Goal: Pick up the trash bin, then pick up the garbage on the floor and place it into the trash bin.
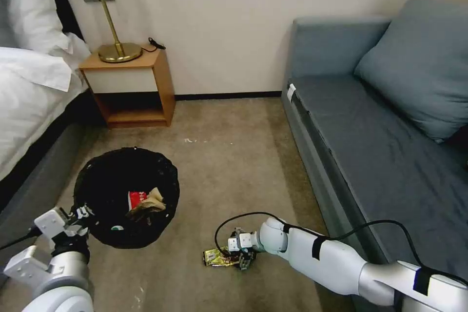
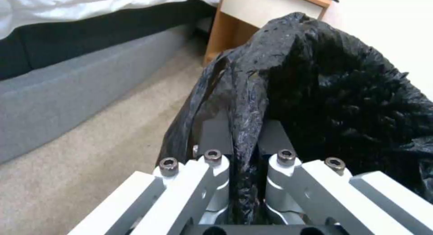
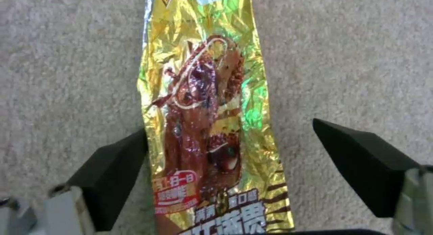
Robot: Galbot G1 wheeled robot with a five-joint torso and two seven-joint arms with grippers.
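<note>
Garbage left on the carpet is one shiny gold-brown snack wrapper (image 3: pixel 207 126), flat and crinkled at lower centre of the head view; the right gripper (image 3: pixel 230 167) straddles it, jaws spread, ready to pinch. At lower left, the left gripper (image 2: pixel 246 167) clamps the trash bin (image 1: pixel 126 195) by its black liner, presumably keeping it close for the drop

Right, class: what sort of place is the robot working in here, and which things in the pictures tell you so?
Most likely a hotel room or bedroom. A bed with white linen stands beside a wooden nightstand carrying a brass lamp, a grey-blue sofa lines the opposite wall, and the floor is carpeted.
</note>
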